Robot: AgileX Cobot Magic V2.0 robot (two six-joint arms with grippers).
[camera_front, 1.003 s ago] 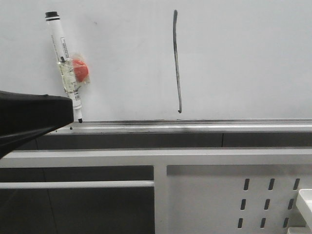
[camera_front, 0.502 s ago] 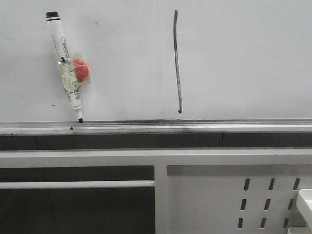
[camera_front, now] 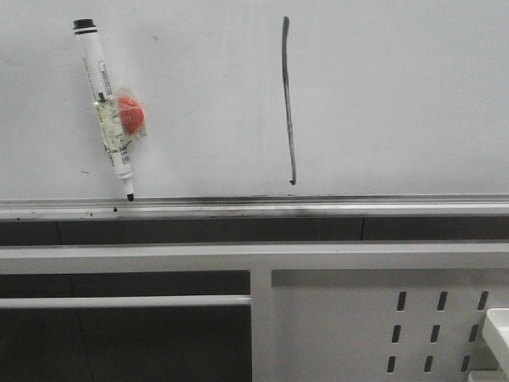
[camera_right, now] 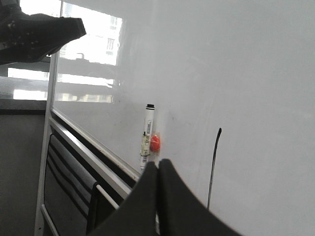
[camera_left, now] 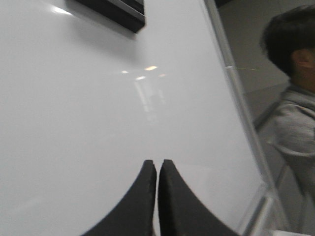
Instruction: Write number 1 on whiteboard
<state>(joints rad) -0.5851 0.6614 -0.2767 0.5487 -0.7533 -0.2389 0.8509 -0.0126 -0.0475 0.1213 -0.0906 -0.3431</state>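
Note:
The whiteboard (camera_front: 398, 95) fills the upper half of the front view, with a silver ledge (camera_front: 318, 208) along its lower edge. The number 1 (camera_front: 288, 103) is a long thin black stroke near the middle, hooked at its foot; the right wrist view shows it too, as number 1 (camera_right: 213, 167). A white marker (camera_front: 106, 111) with a red magnet (camera_front: 131, 113) sticks to the board at the left, tip down near the ledge. My left gripper (camera_left: 157, 162) is shut and empty in front of bare whiteboard (camera_left: 74, 123). My right gripper (camera_right: 158, 163) is shut and empty, back from the marker (camera_right: 146, 132).
Below the ledge runs a white perforated metal frame (camera_front: 382, 318) with a horizontal bar (camera_front: 119, 301) at the left. A person in a grey top (camera_left: 295, 123) stands beyond the board's edge. The dark left arm (camera_right: 34, 32) shows in the right wrist view.
The dark left arm that covered the lower left of the front view earlier has left that view. The marker and the stroke have not moved.

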